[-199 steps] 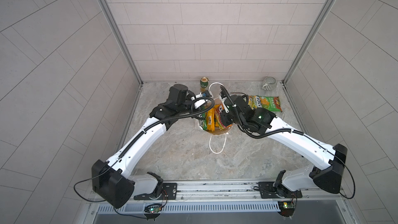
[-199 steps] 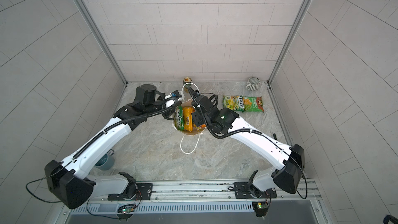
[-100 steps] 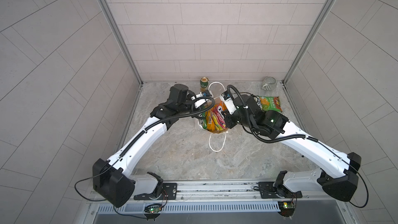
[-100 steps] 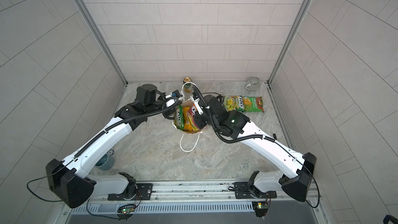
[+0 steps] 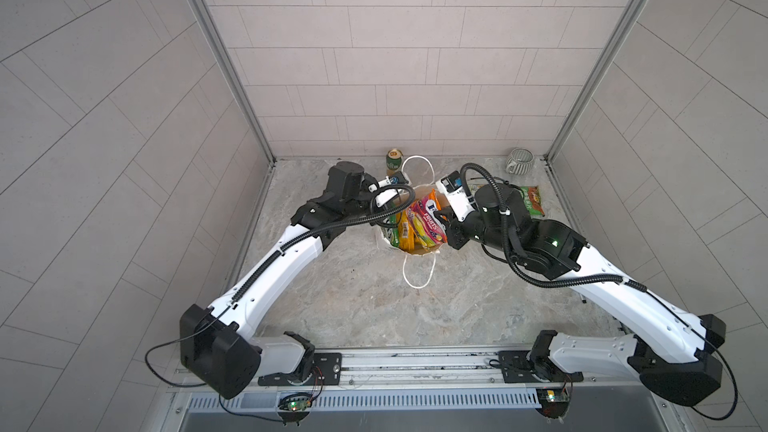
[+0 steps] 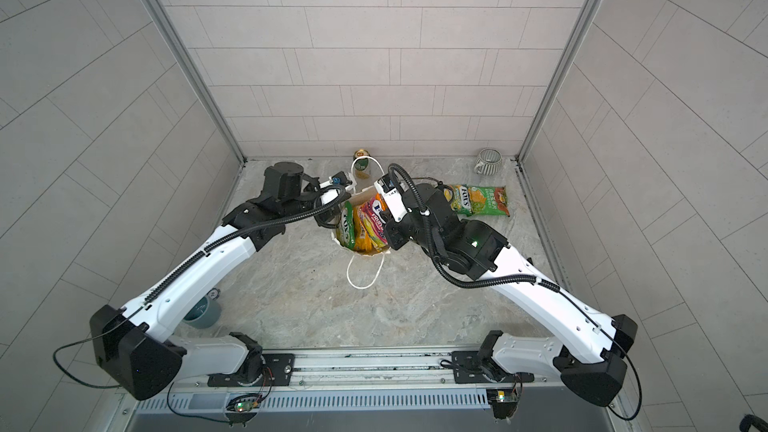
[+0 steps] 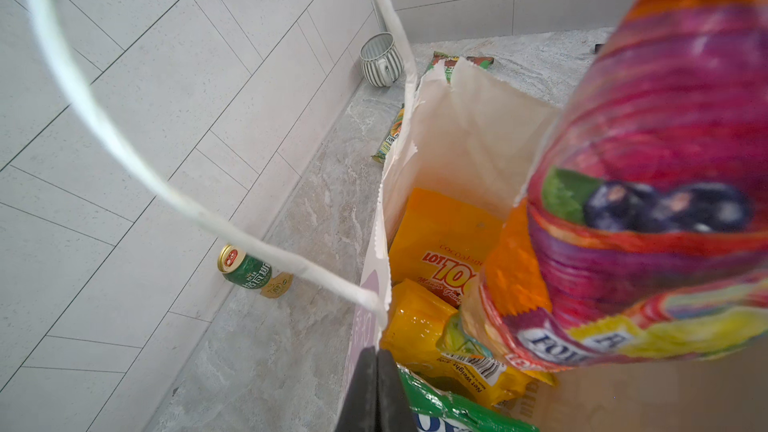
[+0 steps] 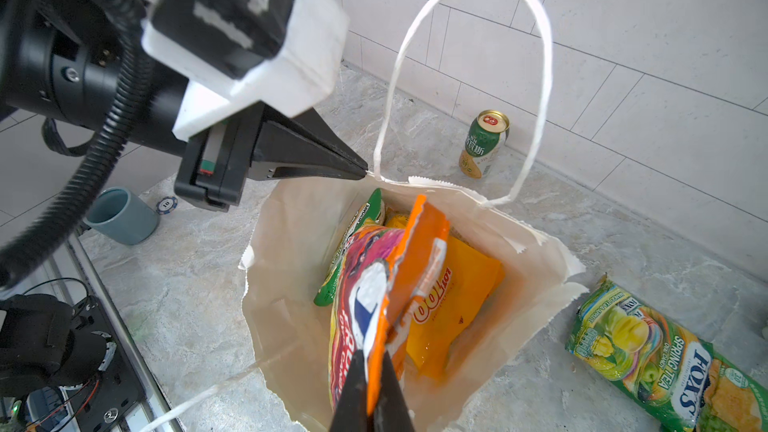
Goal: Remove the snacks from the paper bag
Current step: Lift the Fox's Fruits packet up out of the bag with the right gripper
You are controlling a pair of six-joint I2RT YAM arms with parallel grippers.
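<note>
- Handle (image 5: 417,287) of white cord lies slack on the table (image 5: 374,305), just near of the bag (image 8: 286,251), which stands upright in the middle with its mouth open.
- The right tool (image 8: 374,367) is clamped on the top edge of the red packet (image 5: 424,220). The packet stands on end, its long axis pointing up out of the mouth. Its lower part sits inside, beside a yellow packet (image 8: 457,292) and a green packet (image 8: 353,243).
- The left tool (image 8: 362,173) is pinched together on the bag's far-left rim, beside the root of the far handle.
- By my reading, the pull should run straight up along the packet's length, so it clears the rim without dragging the bag.
- Two loose packets (image 6: 478,201) lie flat to the far right of the bag, apart from it. The right arm is nearer that spot.
- A can (image 5: 394,158) and a mug (image 5: 519,161) stand by the far wall.
</note>
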